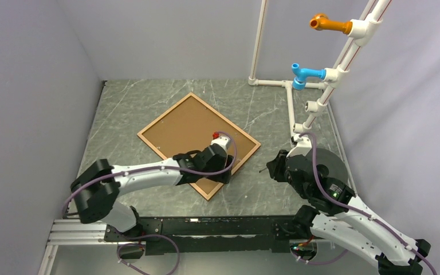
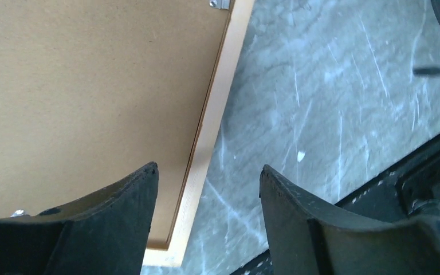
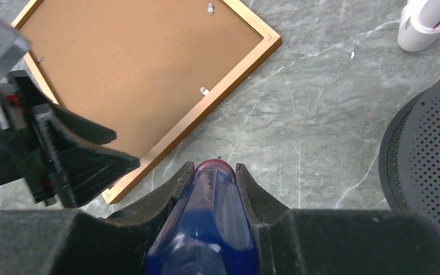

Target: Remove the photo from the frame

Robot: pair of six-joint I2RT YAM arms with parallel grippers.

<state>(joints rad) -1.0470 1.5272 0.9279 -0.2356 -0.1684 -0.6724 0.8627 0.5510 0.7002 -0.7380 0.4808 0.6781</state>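
The frame (image 1: pixel 166 113) lies face down on the marble table, a thin wooden border around the light-brown backing. The photo (image 1: pixel 183 129) sits inside it; only its plain board back shows, the print side is hidden. My left gripper (image 1: pixel 220 172) hangs over the frame's near-right edge by the near corner. Its jaws are open, straddling the border (image 2: pixel 217 109) with nothing between them (image 2: pixel 207 169). My right gripper (image 3: pixel 215 167) is to the right of the frame, shut on a blue and red screwdriver handle (image 3: pixel 212 217). Small metal clips (image 3: pixel 205 90) hold the backing (image 3: pixel 132 69).
A black perforated round object (image 1: pixel 332 163) lies by the right arm. A white pipe rack (image 1: pixel 291 97) with a blue hook (image 1: pixel 303 74) and an orange hook (image 1: pixel 326 24) stands at the back right. Grey walls enclose the table; a black rail (image 1: pixel 206 220) runs along the near edge.
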